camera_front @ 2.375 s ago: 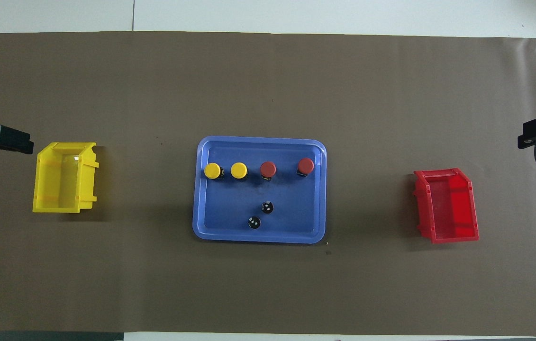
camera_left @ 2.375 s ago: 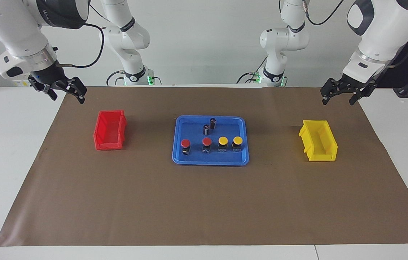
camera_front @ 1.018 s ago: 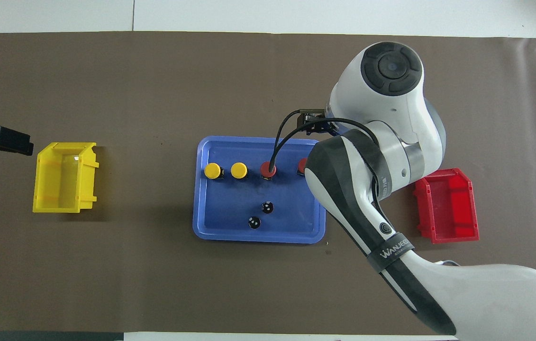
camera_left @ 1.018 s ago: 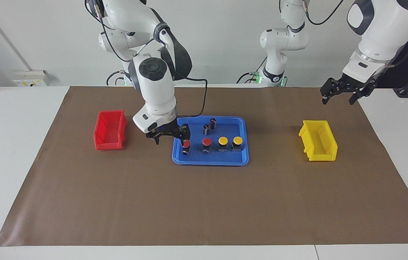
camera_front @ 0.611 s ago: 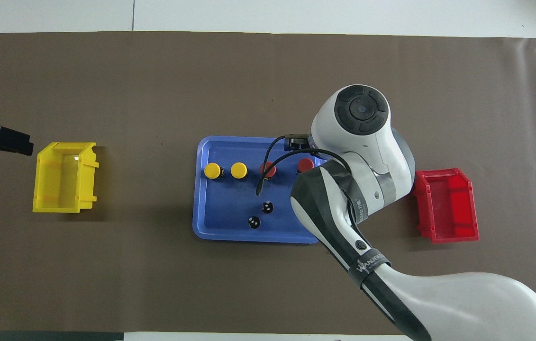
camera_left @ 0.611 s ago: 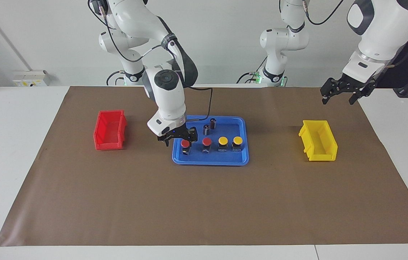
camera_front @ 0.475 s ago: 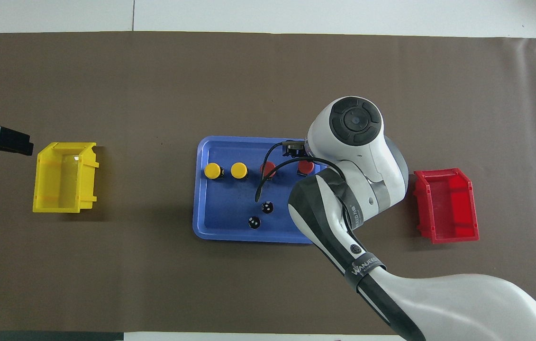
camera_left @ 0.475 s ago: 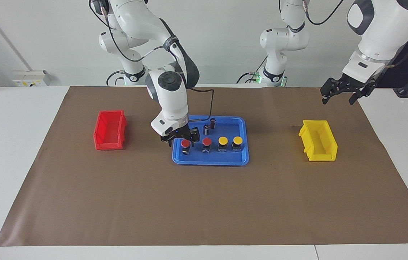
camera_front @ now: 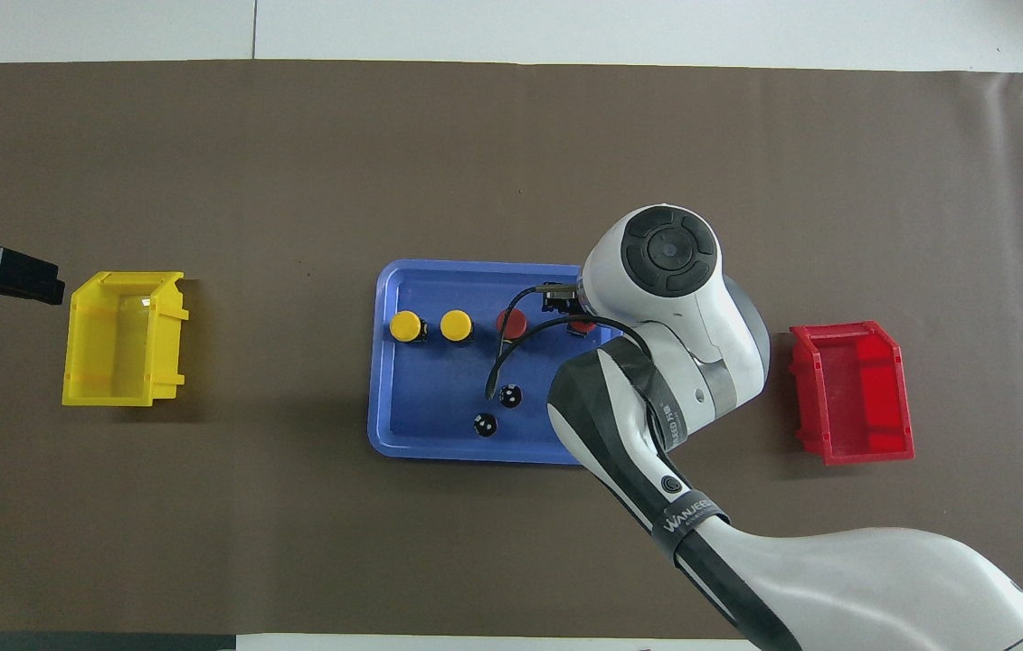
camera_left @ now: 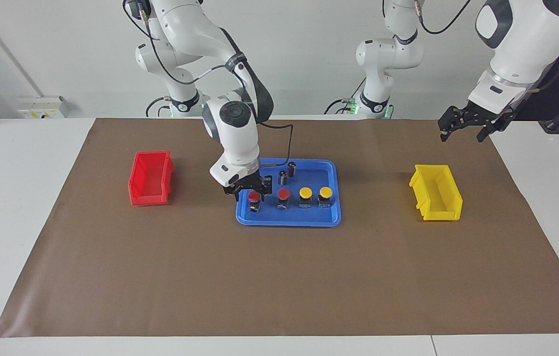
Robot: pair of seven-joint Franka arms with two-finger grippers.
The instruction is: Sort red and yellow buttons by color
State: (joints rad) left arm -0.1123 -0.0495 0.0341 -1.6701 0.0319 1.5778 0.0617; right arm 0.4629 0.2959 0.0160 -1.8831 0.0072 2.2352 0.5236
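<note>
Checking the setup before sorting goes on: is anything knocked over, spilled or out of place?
Nothing stands out. All four buttons stand upright in the blue tray; the red bin and yellow bin sit upright.

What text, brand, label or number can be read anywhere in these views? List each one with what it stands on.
"WANJEEE", or close to it; the last letters are unsure: white print on the black band around the right arm, overhead view.
No readable writing shows on the buttons, the blue tray, the red bin or the yellow bin.
The facing view gives no legible text.
</note>
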